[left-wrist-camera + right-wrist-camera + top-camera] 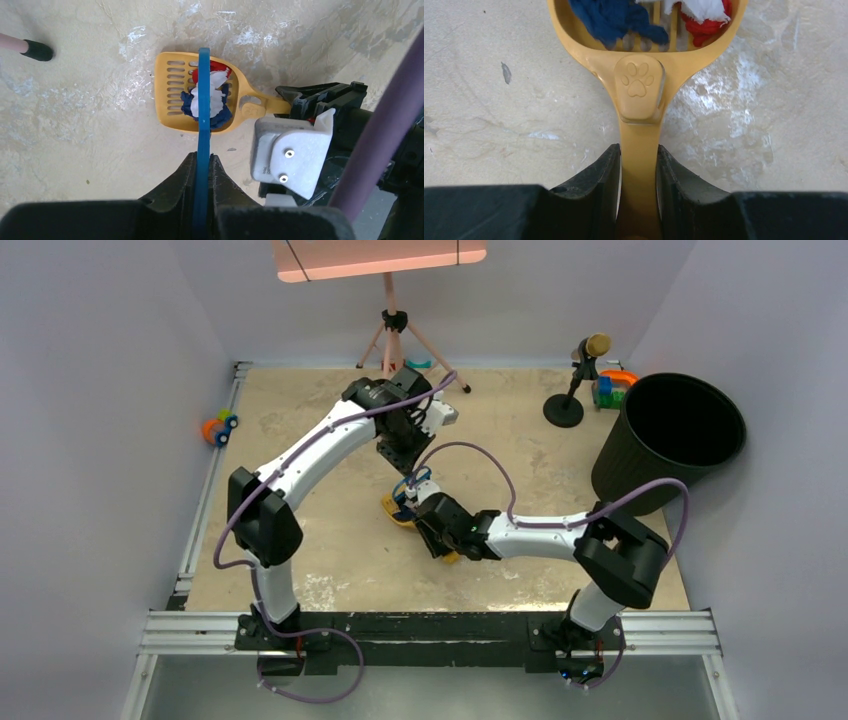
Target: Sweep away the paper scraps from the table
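Paper scraps (209, 100): blue, white and red wads, heaped in the bowl of the yellow slotted scoop (172, 80). They lie just ahead of the right end effector (639, 155), past the paw-print boss. From the left end effector (202, 165) they sit ahead and below, under the tip of the blue hand brush (204, 75).

Handling, judged: very light, soft, springy, with no grip on plastic. A tilt or jolt could roll them over the low front lip, though they look too big for the slots. Better carried by the scoop than pinched singly. Keep it level, held by the handle.

Right end effector: jaws closed onto the scoop handle, a pad against each side. Left end effector: jaws closed on the brush, seen edge-on between the fingers.

The scoop lies flat on the tabletop (75, 125). I see no wad outside it in either wrist view.

Black round bin (640, 475): well off to the right end effector's right. Its interior is dark, so its contents cannot be told.
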Action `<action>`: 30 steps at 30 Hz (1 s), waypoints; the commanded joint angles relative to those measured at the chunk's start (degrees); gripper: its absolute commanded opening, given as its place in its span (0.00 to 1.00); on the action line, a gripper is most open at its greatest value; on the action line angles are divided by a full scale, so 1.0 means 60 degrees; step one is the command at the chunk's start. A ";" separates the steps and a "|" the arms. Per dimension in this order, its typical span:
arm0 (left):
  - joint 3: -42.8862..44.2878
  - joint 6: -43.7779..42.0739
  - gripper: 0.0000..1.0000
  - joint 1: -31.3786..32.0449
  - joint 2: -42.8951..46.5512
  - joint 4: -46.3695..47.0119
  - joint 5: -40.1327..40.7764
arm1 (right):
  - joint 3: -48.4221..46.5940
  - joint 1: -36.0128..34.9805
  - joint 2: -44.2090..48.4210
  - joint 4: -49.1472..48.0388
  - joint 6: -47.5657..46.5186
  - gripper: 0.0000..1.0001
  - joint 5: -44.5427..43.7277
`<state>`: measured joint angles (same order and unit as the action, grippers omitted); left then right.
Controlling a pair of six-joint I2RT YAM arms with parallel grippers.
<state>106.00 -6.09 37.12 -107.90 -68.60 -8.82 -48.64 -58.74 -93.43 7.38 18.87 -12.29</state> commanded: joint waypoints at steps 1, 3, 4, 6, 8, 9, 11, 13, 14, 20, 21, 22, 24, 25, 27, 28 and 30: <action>0.0053 0.0510 0.00 0.0077 0.0802 0.0250 0.0720 | 0.0653 -0.0130 0.0900 -0.1307 0.0413 0.00 -0.0562; 0.0020 0.0568 0.00 0.0069 0.0937 0.0249 0.1161 | 0.0830 -0.0190 0.1138 -0.1461 0.0425 0.00 -0.0608; -0.0016 0.0587 0.00 0.0070 0.0989 0.0254 0.1363 | 0.0911 -0.0206 0.1259 -0.1463 0.0428 0.00 -0.0621; -0.0109 0.0556 0.00 0.0070 0.1058 0.0300 0.1713 | 0.1086 -0.0213 0.1521 -0.1482 0.0440 0.00 -0.0619; -0.0218 0.0519 0.00 0.0070 0.1053 0.0317 0.1942 | 0.1315 -0.0215 0.1826 -0.1552 0.0449 0.00 -0.0590; -0.0232 0.0503 0.00 0.0077 0.1030 0.0297 0.2012 | 0.1413 -0.0215 0.1997 -0.1586 0.0468 0.00 -0.0614; -0.0221 0.0549 0.00 0.0078 0.1017 0.0231 0.2207 | 0.1556 -0.0215 0.2277 -0.1584 0.0493 0.00 -0.0660; -0.0279 0.0797 0.00 0.0056 0.1207 0.0492 0.2765 | 0.1640 -0.0215 0.2455 -0.1486 0.0600 0.00 -0.0768; -0.0373 0.0920 0.00 -0.0007 0.1384 0.0753 0.3179 | 0.1665 -0.0211 0.2504 -0.1435 0.0655 0.00 -0.0810; -0.1821 0.1601 0.00 -0.0619 0.3049 0.2765 0.2331 | 0.2163 -0.0215 0.2910 -0.1565 0.0944 0.00 -0.0847; -0.1949 0.1670 0.00 -0.0624 0.3176 0.2893 0.2273 | 0.2193 -0.0215 0.2966 -0.1528 0.0973 0.00 -0.0898; -0.1987 0.1792 0.00 -0.0641 0.3232 0.2948 0.2407 | 0.2202 -0.0215 0.3037 -0.1461 0.1026 0.00 -0.0932; -0.2013 0.2224 0.00 -0.0659 0.3329 0.2929 0.3222 | 0.2205 -0.0215 0.3239 -0.1283 0.1153 0.00 -0.1005; -0.2062 0.2544 0.00 -0.0682 0.3363 0.2912 0.3793 | 0.2187 -0.0215 0.3377 -0.1145 0.1228 0.00 -0.1012; -0.2216 0.3264 0.00 -0.0756 0.3428 0.2871 0.5165 | 0.2079 -0.0215 0.3721 -0.0647 0.1372 0.00 -0.1055; -0.2318 0.3627 0.00 -0.0799 0.3452 0.2815 0.5457 | 0.1961 -0.0215 0.3893 -0.0329 0.1479 0.00 -0.1267; -0.2653 0.4113 0.00 -0.0810 0.3545 0.2897 0.5507 | 0.1573 -0.0215 0.4243 0.0383 0.1630 0.00 -0.1582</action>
<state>93.32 9.82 32.99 -87.46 -53.49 16.03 -35.48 -59.70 -72.36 3.75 25.63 -17.02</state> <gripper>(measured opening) 0.114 0.327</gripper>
